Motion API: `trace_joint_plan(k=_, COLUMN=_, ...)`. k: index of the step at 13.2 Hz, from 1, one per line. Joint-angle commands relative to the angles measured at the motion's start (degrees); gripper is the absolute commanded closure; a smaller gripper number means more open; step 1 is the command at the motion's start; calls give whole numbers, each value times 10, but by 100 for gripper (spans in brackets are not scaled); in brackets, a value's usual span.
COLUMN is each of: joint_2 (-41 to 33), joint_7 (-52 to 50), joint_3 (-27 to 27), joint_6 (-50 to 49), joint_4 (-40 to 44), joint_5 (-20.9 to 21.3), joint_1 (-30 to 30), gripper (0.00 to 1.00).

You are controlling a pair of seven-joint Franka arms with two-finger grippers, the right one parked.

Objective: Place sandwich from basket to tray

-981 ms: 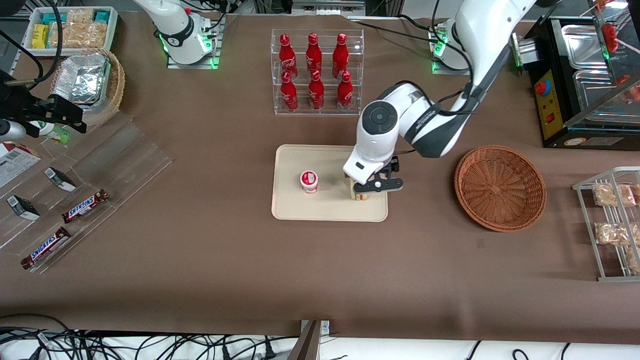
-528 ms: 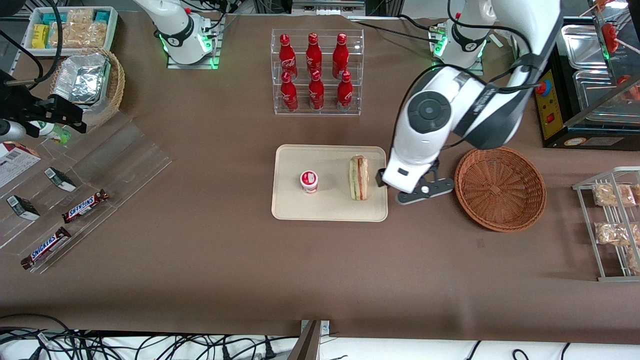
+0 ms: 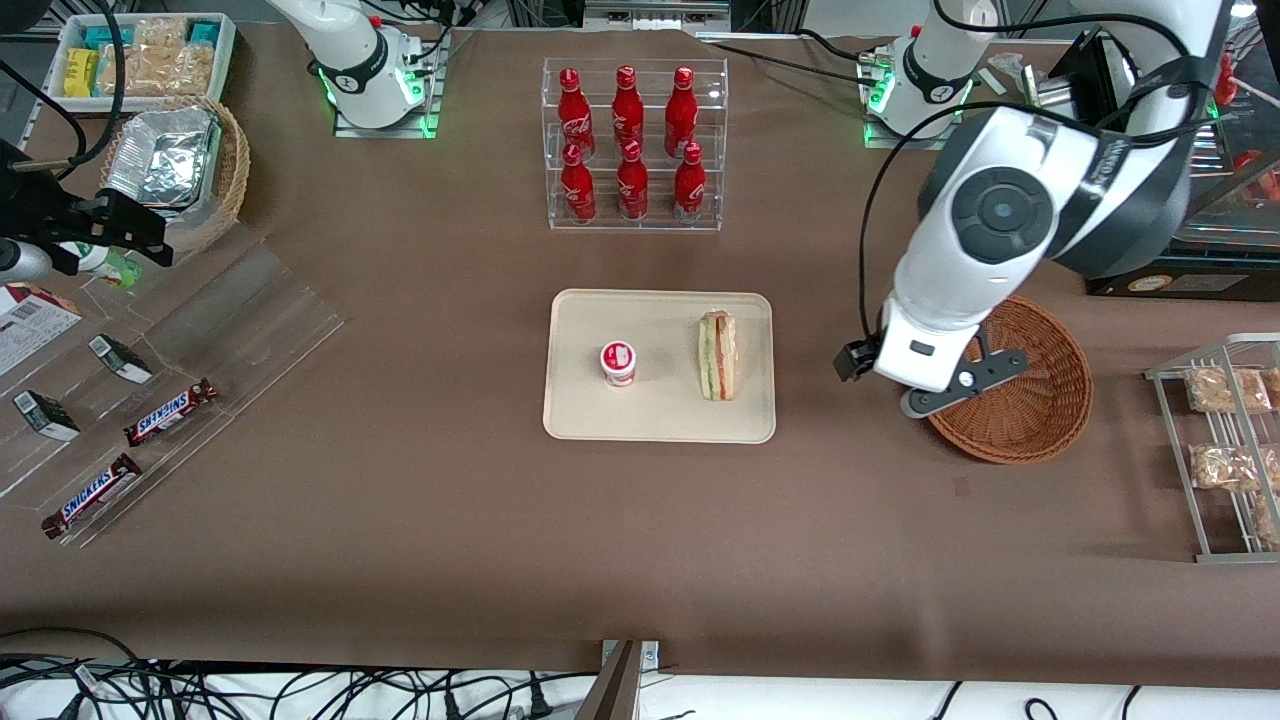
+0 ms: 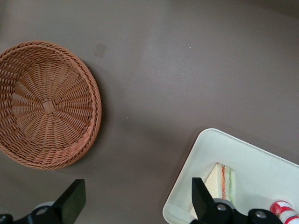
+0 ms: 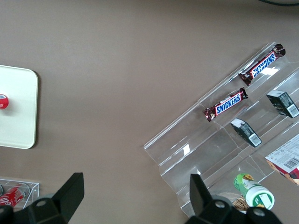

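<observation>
Clear-wrapped triangular white-bread sandwich (image 3: pixel 717 355) sits at 3 o'clock on flat cream-beige tray (image 3: pixel 655 425); probably light, squashy, slippery; pinch the bread faces; gripper (image 3: pixel 925 385) spread wide, empty, above round reddish-brown wicker basket (image 3: pixel 1040 420) rim.

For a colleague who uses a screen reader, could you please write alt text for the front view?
A wrapped triangular white-bread sandwich lies on the cream-beige rectangular tray beside a small red-and-white lidded cup. The working arm's gripper, fingers open and empty, hangs above the rim of the round reddish-brown wicker basket, which holds nothing. A clear rack of red bottles stands farther from the camera.
</observation>
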Motion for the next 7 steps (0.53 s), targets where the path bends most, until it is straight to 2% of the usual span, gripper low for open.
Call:
trace_joint_plan(k=1, joint_2=-33, joint_7=62, joint_3=3, joint_6=-34, joint_4=-4, joint_5=-28, joint_1=21, gripper=0)
trace_joint_plan(k=2, joint_2=-48, joint_7=85, joint_3=15, joint_6=-41, joint_4=-8, joint_5=-39, joint_1=22, gripper=0)
trace_joint_plan(k=5, joint_2=-107, joint_7=219, joint_3=113, joint_6=-70, joint_4=-18, joint_5=-117, joint_1=8, gripper=0)
trace_joint_plan(k=7, joint_2=-136, joint_7=301, joint_3=156, joint_6=-106, joint_4=-17, joint_5=-137, joint_1=7, gripper=0)
